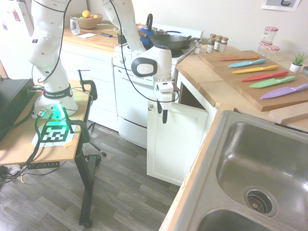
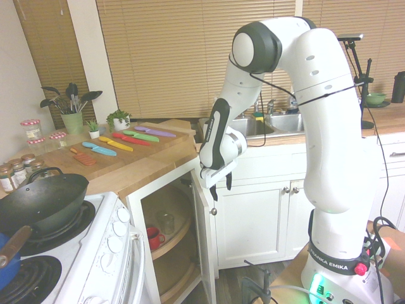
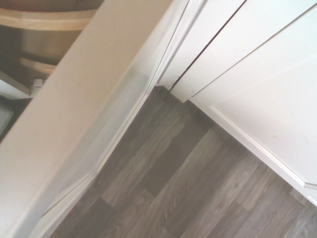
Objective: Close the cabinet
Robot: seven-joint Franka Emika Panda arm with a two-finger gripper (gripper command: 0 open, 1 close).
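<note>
Beside open cabinet door, gripper, fingers open, empty

Wood tabletop w/ cutting board, 5 colored knives, spice jars, sm plant.

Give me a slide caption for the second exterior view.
Gripper poised at the top edge of the open cabinet door, shelves exposed.

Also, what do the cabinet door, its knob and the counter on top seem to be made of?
The cabinet door looks like white painted wood or board, smooth and matte, with a recessed panel. Its knob seems to be silver metal, small and shiny. The countertop looks like butcher-block wood, with pale jointed strips showing.
</note>
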